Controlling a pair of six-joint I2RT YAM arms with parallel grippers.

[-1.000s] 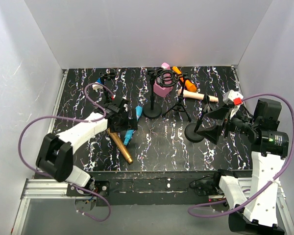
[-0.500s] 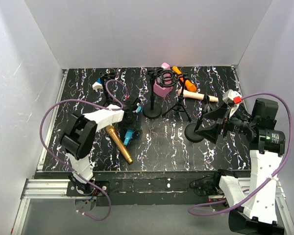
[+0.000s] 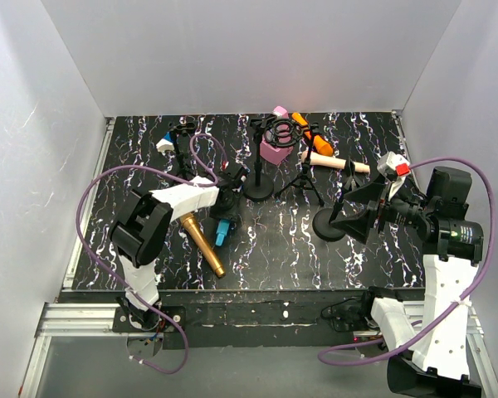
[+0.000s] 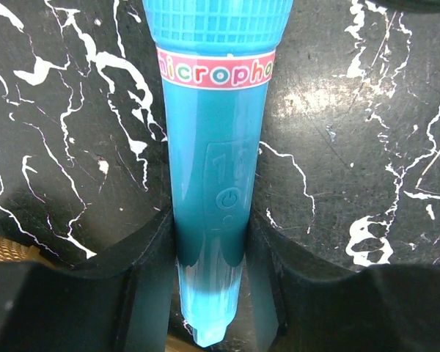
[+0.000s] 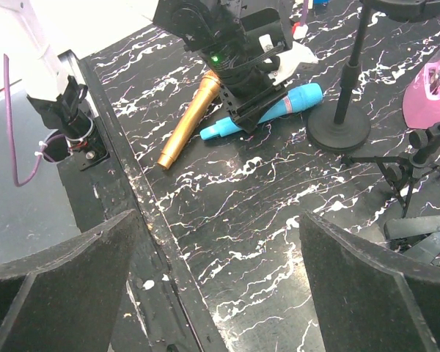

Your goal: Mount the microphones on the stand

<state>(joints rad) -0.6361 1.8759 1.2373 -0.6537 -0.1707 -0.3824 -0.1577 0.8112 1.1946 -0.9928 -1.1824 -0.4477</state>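
Left arm folded low, wrist pointing 1 o'clock. Left gripper (image 4: 210, 293) pinches cyan microphone (image 4: 213, 183) by its handle. Mic lies on table (image 3: 274, 245) at 9 o'clock of centre, beside gold microphone (image 3: 201, 243). Right gripper (image 5: 218, 220) spread wide, hovering at 3 o'clock.

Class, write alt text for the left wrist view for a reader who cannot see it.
A cyan-blue microphone lies on the black, white-veined table, its handle clamped between the black fingers of the left end effector. A pink band near its head reads "micropho".
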